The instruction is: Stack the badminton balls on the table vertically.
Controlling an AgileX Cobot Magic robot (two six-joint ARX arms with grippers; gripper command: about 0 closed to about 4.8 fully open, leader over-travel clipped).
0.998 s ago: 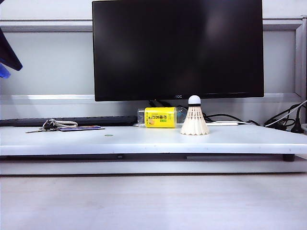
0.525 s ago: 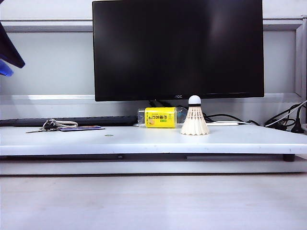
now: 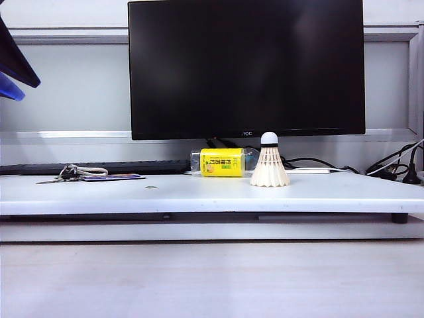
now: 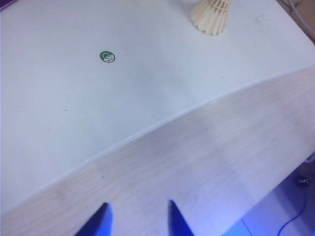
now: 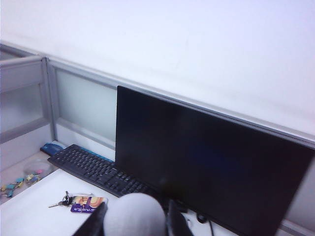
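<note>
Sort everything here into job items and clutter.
Job: standing shuttlecock; second shuttlecock, apparently in the right gripper, up facing the monitor; table; open left gripper over the wood-grain surface.
Clutter: monitor, yellow bottle, keys, keyboard, green sticker.

Two badminton balls (image 3: 269, 167) (image 5: 134, 214), one bottle (image 3: 221, 161), one monitor (image 3: 246, 67), one keyboard (image 5: 96, 170), one key bunch (image 3: 71, 173).

Right of centre on the white bench (image 3: 199, 195): one shuttlecock (image 3: 269, 162), upright, cork tip up. Just left and behind it, a yellow-labelled bottle (image 3: 222, 161) on its side, below a black monitor (image 3: 245, 66). Left on the bench, keys (image 3: 73, 173) (with a purple tag). At upper left edge, left tool (image 3: 12, 73), dark and blue, partly cropped.
</note>
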